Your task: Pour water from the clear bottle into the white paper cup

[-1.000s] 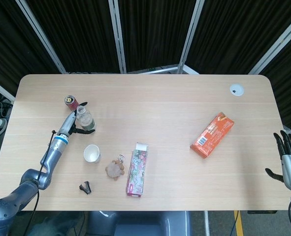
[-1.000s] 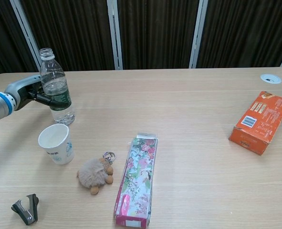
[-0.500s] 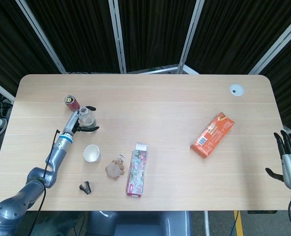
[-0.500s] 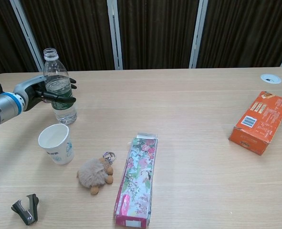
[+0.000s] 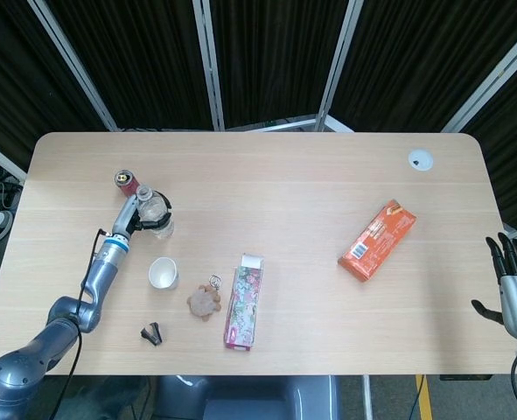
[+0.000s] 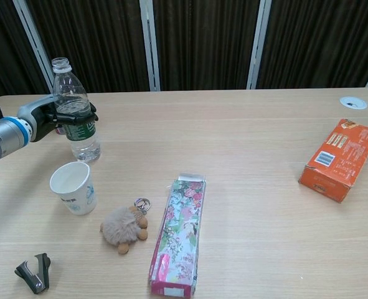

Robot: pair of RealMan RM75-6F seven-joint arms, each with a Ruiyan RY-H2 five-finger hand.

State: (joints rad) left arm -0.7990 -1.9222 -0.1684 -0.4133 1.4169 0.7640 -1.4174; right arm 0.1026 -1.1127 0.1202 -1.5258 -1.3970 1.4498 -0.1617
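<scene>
Since the earlier frames the left hand [image 6: 51, 119] has closed its fingers around the bottle [image 6: 75, 118], which now leans slightly left near the table's [image 5: 284, 184] left edge. The paper cup [image 6: 74, 187] stands just in front of it, upright. The right hand [image 5: 516, 284] hangs off the table's right edge, fingers spread, holding nothing.

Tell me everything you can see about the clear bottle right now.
The bottle is clear ribbed plastic with a dark green label band, uncapped, partly filled with water. It is upright at the table's left side, behind the white cup. The left robot hand wraps its fingers around the label. Whether its base touches the table is unclear.
</scene>
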